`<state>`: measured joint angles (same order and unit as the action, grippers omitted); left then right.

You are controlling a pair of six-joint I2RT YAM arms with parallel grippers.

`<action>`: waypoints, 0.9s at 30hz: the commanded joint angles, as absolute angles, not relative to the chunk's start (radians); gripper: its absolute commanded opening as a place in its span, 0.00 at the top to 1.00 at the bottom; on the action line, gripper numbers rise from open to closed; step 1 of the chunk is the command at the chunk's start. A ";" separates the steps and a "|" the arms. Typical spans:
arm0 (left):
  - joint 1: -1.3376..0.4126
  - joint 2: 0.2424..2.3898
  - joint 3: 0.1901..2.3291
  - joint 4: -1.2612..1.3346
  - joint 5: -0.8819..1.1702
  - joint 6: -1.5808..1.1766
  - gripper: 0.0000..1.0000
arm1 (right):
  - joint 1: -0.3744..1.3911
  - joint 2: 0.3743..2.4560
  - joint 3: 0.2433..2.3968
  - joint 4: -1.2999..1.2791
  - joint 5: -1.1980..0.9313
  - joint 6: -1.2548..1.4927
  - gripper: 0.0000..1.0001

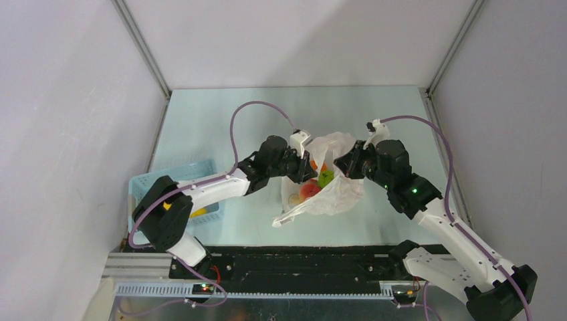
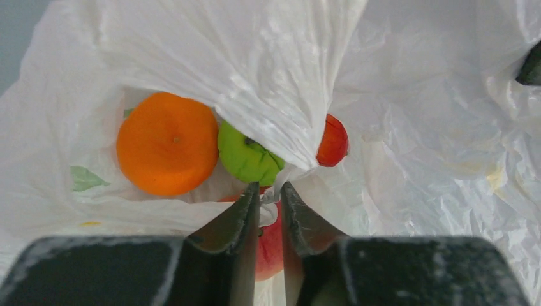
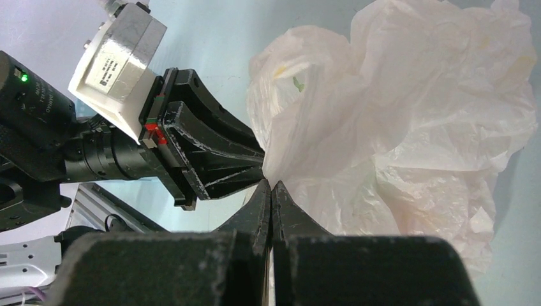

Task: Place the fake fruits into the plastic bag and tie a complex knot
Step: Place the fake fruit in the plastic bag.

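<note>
We note the table (image 1: 220,120), pale teal, walled on three sides by grey panels.

Container 1: the plastic bag (image 1: 337,194) sits near the table's centre, between the two arms, with its mouth open upward and its film crumpled. Inside we see the fake fruits (image 1: 314,180) clustered at the bottom. The left wrist view shows an orange fruit (image 2: 167,143) touching a green fruit (image 2: 245,158). A red fruit (image 2: 333,141) is half hidden behind a hanging fold, and a second red one (image 2: 271,248) shows only through the finger gap.

Container 2: a light blue slatted basket (image 1: 144,182) stands at the left, well apart from the bag. We see a yellow item (image 1: 198,212) in it. The left arm's forearm crosses above it and hides most of the interior.

The left gripper (image 2: 270,194) is at the bag's left rim, its jaws nearly together and clamped on a fold of film that drapes over the fruits. The right gripper (image 3: 271,191) is at the right rim, its jaws pressed together, with the film gathering to a point at their tips, so we read it as pinched. The two grippers face each other closely across the mouth.

A purple cable (image 1: 251,110) arches over the left arm.
</note>
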<state>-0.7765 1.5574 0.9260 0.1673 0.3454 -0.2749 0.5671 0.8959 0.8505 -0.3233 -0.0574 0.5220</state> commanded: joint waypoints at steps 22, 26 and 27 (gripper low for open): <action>-0.759 1.027 0.884 -0.091 0.277 -0.295 1.00 | 0.574 1.307 1.153 -0.140 -0.158 0.265 1.00; -0.741 0.943 0.832 -0.048 0.256 -0.361 1.00 | 0.596 1.443 1.289 -0.156 -0.200 0.227 1.00; -0.736 0.923 0.814 -0.042 0.236 -0.383 1.00 | 0.607 1.462 1.331 -0.168 -0.202 0.221 1.00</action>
